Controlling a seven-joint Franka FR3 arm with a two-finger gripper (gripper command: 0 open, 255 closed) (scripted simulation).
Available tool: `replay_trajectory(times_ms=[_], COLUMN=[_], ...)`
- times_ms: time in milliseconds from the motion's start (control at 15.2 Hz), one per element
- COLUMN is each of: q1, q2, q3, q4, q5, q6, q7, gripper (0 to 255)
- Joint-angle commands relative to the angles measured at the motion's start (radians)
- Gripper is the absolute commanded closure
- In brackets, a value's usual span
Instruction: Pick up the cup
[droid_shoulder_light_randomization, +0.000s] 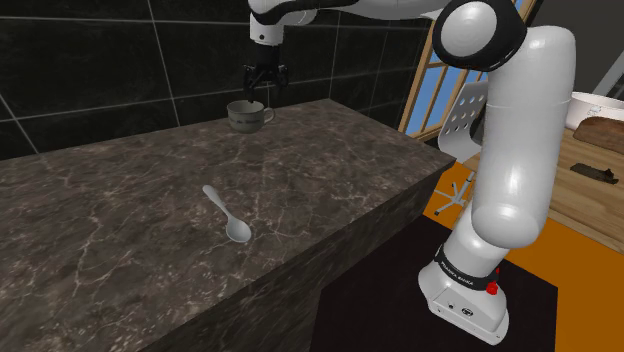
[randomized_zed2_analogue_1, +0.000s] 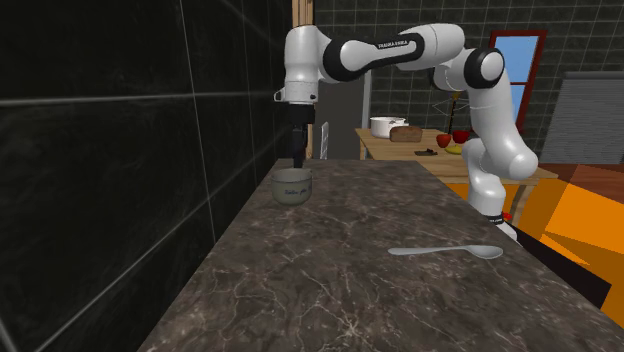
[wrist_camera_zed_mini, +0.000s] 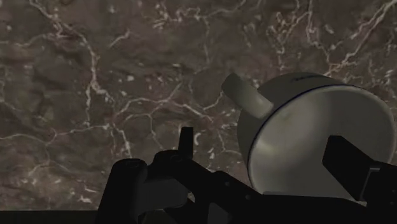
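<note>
A grey-white cup (droid_shoulder_light_randomization: 247, 116) with a side handle stands upright on the dark marble counter (droid_shoulder_light_randomization: 130, 220), close to the black tiled wall. My gripper (droid_shoulder_light_randomization: 265, 90) hangs just above its rim, pointing down and open. From the second exterior view the gripper (randomized_zed2_analogue_1: 298, 160) is directly over the cup (randomized_zed2_analogue_1: 292, 186). In the wrist view the cup (wrist_camera_zed_mini: 318, 127) lies mostly under one finger, and the other finger (wrist_camera_zed_mini: 185, 143) is outside it on the handle side. The fingers touch nothing.
A metal spoon (droid_shoulder_light_randomization: 228, 215) lies on the counter nearer the front edge, well away from the cup. The tiled wall (droid_shoulder_light_randomization: 120, 60) rises right behind the cup. Beyond the counter are a white chair (droid_shoulder_light_randomization: 462, 125) and a wooden table (randomized_zed2_analogue_1: 420, 148) with a pot and food.
</note>
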Motion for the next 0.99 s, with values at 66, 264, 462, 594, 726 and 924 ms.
replay_trajectory(times_ms=[66, 264, 462, 594, 726, 924], q1=[0.004, 0.003, 0.003, 0.004, 0.003, 0.003], q2=[0.054, 0.054, 0.055, 0.056, 0.056, 0.056], q3=[0.0, 0.0, -0.001, 0.0, 0.0, 0.0], q4=[0.044, 0.003, -0.029, -0.028, -0.03, -0.03], q5=[-0.003, -0.003, -0.003, -0.003, -0.003, -0.003], q6=[0.005, 0.046, 0.08, 0.08, 0.081, 0.081], q7=[0.004, 0.003, 0.002, 0.003, 0.002, 0.002], gripper=[0, 0, 0, 255, 255, 255])
